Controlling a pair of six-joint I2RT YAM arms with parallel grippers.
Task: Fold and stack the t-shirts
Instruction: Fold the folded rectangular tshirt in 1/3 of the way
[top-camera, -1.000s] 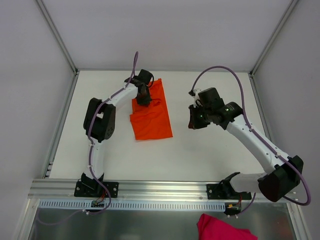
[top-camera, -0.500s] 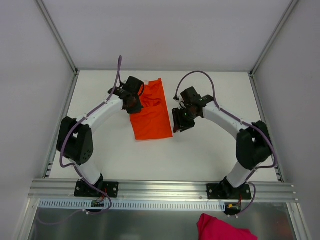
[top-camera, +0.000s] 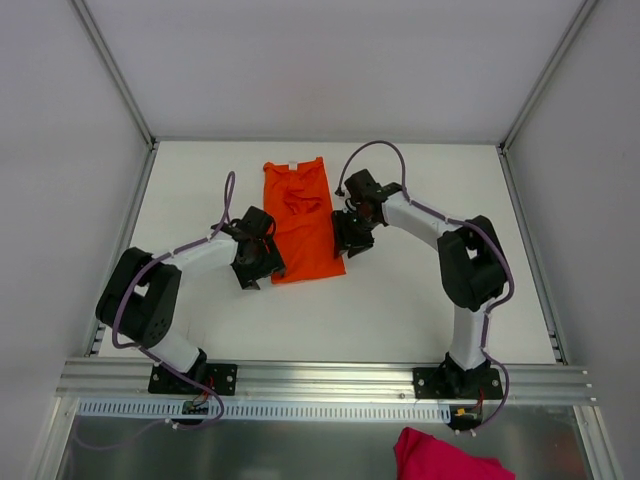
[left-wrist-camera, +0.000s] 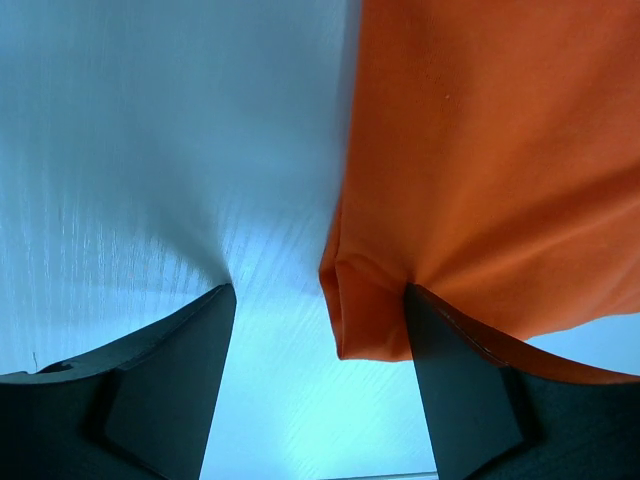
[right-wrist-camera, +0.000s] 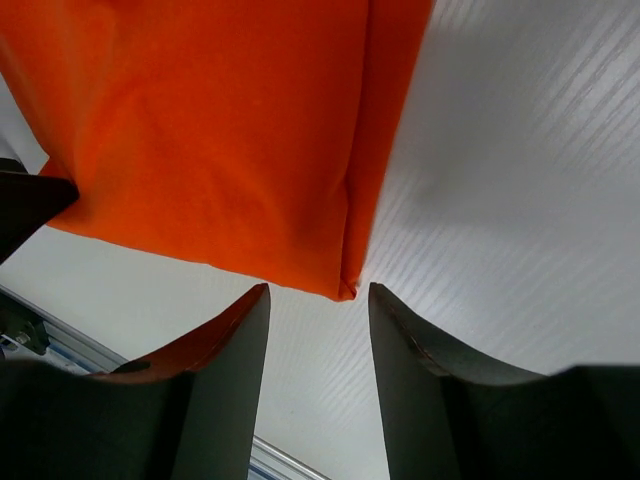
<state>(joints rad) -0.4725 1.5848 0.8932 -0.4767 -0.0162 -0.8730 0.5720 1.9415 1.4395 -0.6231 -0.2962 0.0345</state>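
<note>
The soft orange t-shirt (top-camera: 300, 222), folded into a long rectangle, lies flat on the ribbed white table (top-camera: 420, 300). The left pincer (left-wrist-camera: 318, 295) stands apart, with a doubled corner of fabric between its dark wedge-shaped fingers. The right pincer (right-wrist-camera: 318, 290), likewise apart, has another corner just ahead of its gap.

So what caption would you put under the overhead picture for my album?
Left gripper and right gripper, both open, at the near corners of the folded orange t-shirt on the table.
</note>
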